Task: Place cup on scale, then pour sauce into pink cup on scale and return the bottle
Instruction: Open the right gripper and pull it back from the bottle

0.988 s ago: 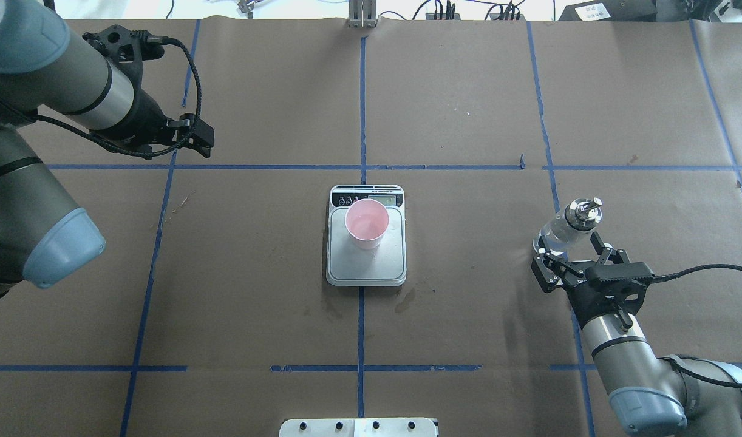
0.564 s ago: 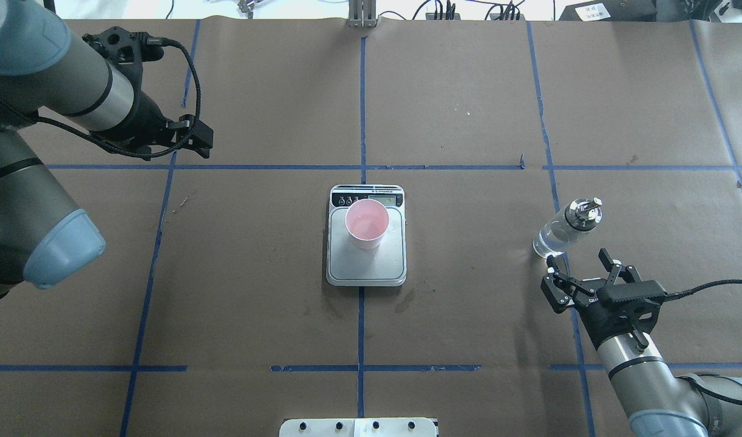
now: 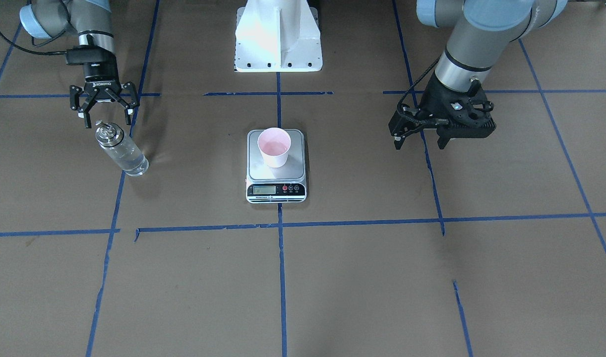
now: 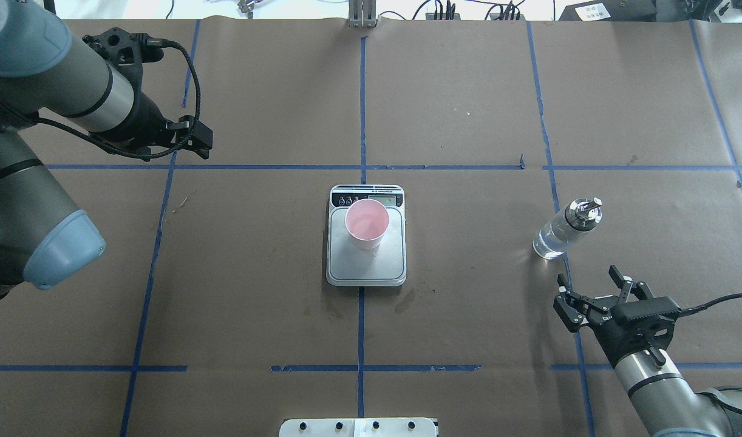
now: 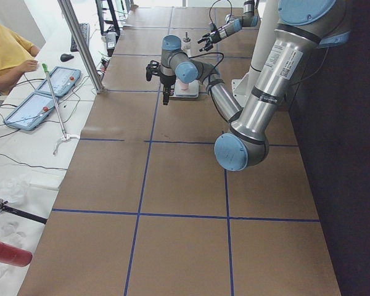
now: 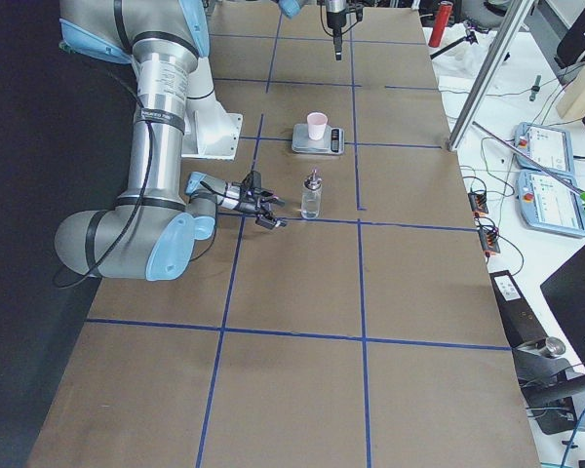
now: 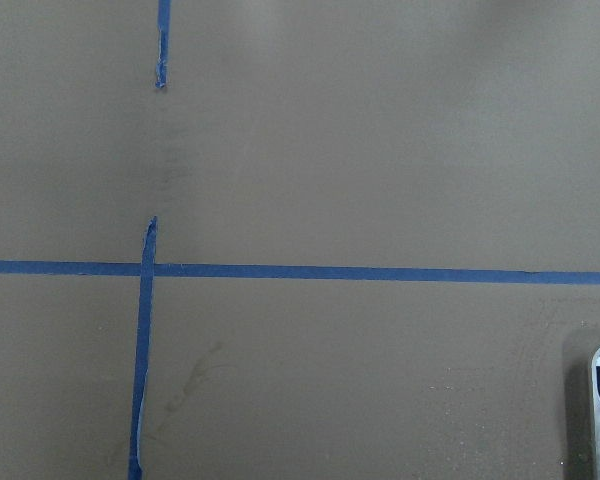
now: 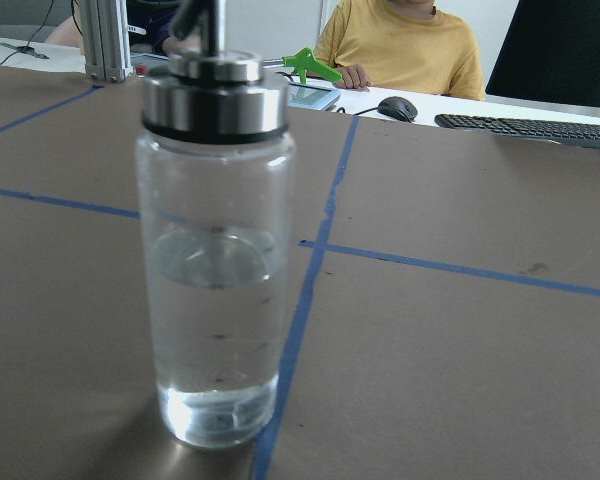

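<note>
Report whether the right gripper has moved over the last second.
Yes. The open right gripper has backed off the standing bottle toward the robot, downward in the overhead view; earlier it straddled the bottle.

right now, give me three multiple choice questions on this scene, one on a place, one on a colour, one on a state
1. Where is the pink cup?
A) on the scale
B) on the brown paper
C) tipped over beside the robot's base

2. What colour are the tape lines?
A) red
B) blue
C) white

3. How does the right claw stand to the bottle?
A) shut on it
B) open around it
C) open, apart from it

Key: 1 A, the cup stands upright on the steel plate; 2 B, every line is blue; 3 C, a gap shows between the spread claw and the upright bottle.
</note>
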